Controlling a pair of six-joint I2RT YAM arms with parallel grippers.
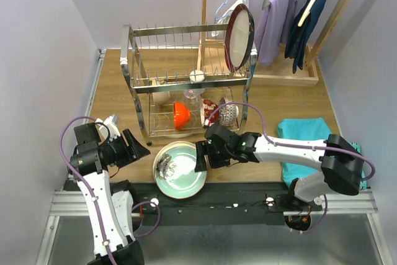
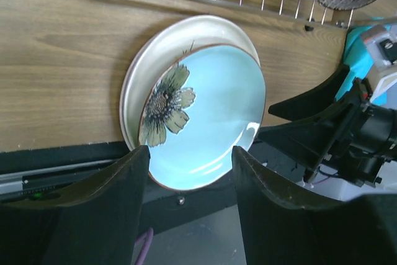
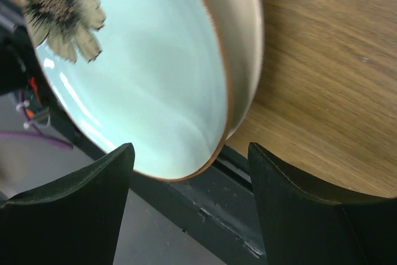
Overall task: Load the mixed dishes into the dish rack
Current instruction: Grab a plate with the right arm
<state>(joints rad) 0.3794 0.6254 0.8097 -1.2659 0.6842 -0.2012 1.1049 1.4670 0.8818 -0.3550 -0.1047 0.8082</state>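
Observation:
Two stacked plates lie at the table's near edge: a light blue plate with a flower print, on a cream plate. My left gripper is open, just left of the stack. My right gripper is open at the stack's right rim, which shows between its fingers. The dish rack behind holds a dark-red-rimmed plate upright on top. Its lower tier holds an orange bowl, patterned bowls, a glass and a beige cup.
A wooden hanger stand with clothes rises at the back right. A teal cloth lies beneath my right arm. A black rail runs along the near edge under the plates' overhang. Walls close both sides.

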